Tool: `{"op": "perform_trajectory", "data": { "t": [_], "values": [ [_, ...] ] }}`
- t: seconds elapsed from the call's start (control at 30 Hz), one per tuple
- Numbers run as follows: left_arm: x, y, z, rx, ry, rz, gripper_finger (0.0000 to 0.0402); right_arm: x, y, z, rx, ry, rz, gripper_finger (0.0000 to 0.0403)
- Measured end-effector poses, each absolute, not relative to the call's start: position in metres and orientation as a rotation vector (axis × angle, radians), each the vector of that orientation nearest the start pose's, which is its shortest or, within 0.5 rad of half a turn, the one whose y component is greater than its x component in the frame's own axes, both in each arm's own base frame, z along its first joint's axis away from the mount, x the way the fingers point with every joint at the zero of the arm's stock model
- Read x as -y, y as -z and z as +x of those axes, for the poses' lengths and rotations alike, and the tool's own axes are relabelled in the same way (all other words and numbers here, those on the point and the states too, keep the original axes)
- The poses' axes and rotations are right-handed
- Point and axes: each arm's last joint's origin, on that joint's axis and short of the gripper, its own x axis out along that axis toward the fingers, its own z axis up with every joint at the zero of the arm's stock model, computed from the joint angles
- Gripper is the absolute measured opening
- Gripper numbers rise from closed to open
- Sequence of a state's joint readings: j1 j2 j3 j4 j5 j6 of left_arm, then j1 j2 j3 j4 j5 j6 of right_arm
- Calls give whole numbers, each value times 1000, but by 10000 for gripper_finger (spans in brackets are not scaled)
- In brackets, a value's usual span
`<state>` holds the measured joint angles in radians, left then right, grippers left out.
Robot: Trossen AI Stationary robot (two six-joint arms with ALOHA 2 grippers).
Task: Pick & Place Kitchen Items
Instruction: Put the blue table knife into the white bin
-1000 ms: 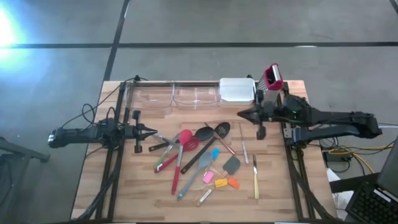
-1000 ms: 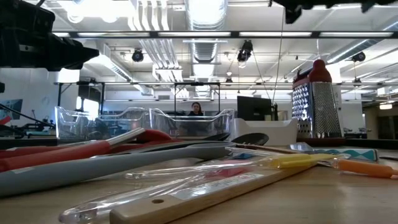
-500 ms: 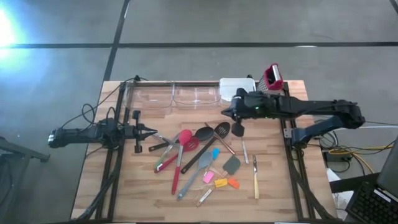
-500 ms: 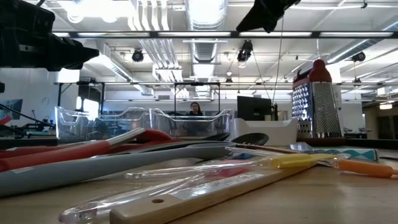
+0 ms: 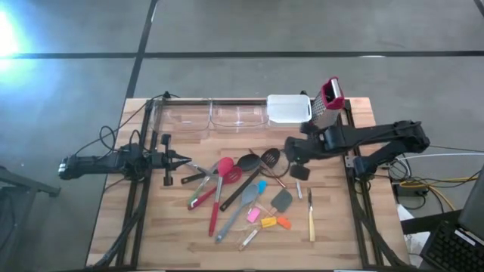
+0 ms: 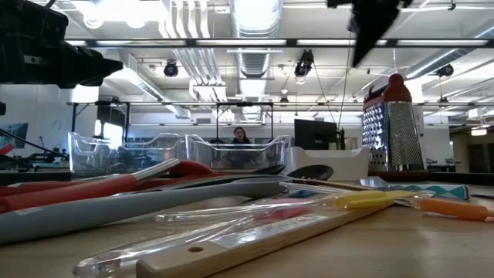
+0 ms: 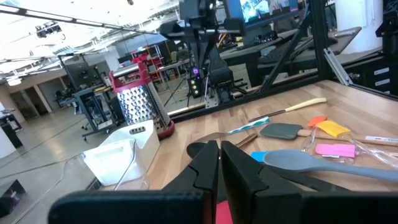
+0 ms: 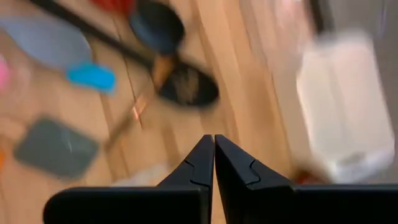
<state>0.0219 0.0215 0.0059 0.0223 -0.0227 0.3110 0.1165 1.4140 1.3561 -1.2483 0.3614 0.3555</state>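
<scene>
Hovering above slotted spoon (image 5: 270, 158): right fingers (image 5: 290, 153) together

both grippers closed: left gripper (image 5: 186, 159), right gripper (image 5: 290, 149) (raised).

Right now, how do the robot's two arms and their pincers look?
Both arms are dark and slim. Each ends in a black pincer with two pointed, wedge-shaped fingers: the left pincer and the right pincer. Thin black cables run along the left arm.
</scene>
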Motion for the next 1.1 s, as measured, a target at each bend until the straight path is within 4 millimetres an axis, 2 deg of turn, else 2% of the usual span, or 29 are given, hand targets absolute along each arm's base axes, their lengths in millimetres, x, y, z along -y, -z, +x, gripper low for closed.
{"op": "perform_trajectory", "data": {
  "t": [0.17,0.37,0.47,0.63,1.1],
  "values": [
    [-3,-166,99,0,-46,311,23,-30,-311,220,-1277,569,126,8],
    [-3,-166,99,0,-45,311,23,-42,-316,198,-1156,634,324,8],
    [-3,-166,99,0,-45,311,23,-46,-313,198,-1089,652,438,8],
    [-3,-166,99,0,-46,311,23,-48,-299,200,-1123,688,551,23],
    [-3,-166,99,0,-46,311,23,-54,-231,220,-1130,870,689,161]
  ]
}}
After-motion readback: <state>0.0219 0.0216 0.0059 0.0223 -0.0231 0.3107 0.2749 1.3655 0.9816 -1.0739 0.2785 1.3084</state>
